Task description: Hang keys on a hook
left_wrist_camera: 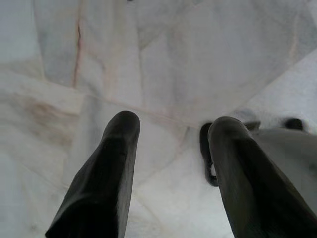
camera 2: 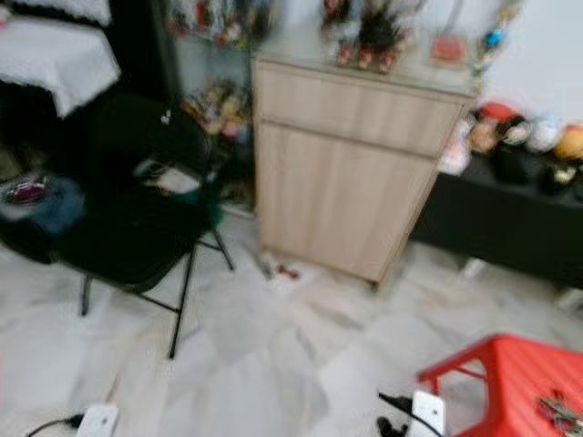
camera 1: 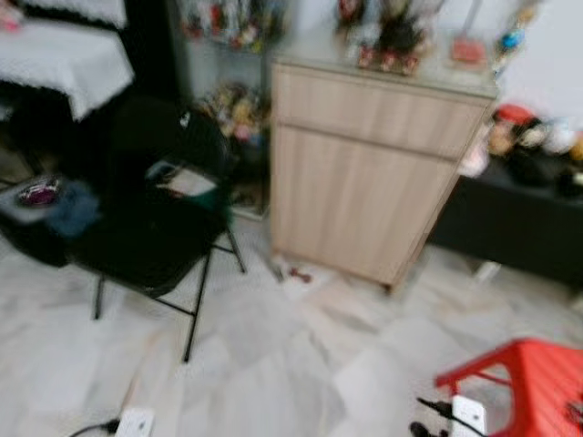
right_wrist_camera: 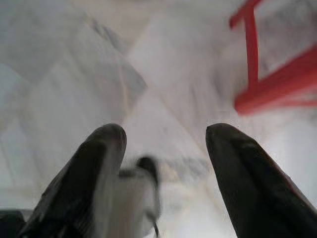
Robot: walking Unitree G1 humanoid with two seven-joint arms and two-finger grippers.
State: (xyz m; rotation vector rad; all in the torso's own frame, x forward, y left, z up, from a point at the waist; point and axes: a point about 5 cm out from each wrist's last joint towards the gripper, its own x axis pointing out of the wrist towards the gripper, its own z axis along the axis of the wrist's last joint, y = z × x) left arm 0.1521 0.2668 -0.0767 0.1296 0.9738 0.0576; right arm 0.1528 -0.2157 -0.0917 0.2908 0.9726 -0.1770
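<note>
A bunch of keys (camera 2: 557,410) lies on the seat of a red plastic stool (camera 2: 519,369) at the lower right of the blurred eye views. The stool's red legs (right_wrist_camera: 252,59) appear in the right wrist view. My right gripper (right_wrist_camera: 166,134) hangs open over the marble floor with nothing between its fingers. A pale part of my own body shows beside it. My left gripper (left_wrist_camera: 173,124) is open too and holds nothing, pointing down at bare floor tiles.
A black folding chair (camera 1: 155,228) stands at the left and a light wooden cabinet (camera 1: 364,173) straight ahead. A low black bench (camera 1: 519,218) with toys runs to the right. The white boxes (camera 1: 467,414) with black cables at the bottom are parts of my own arms.
</note>
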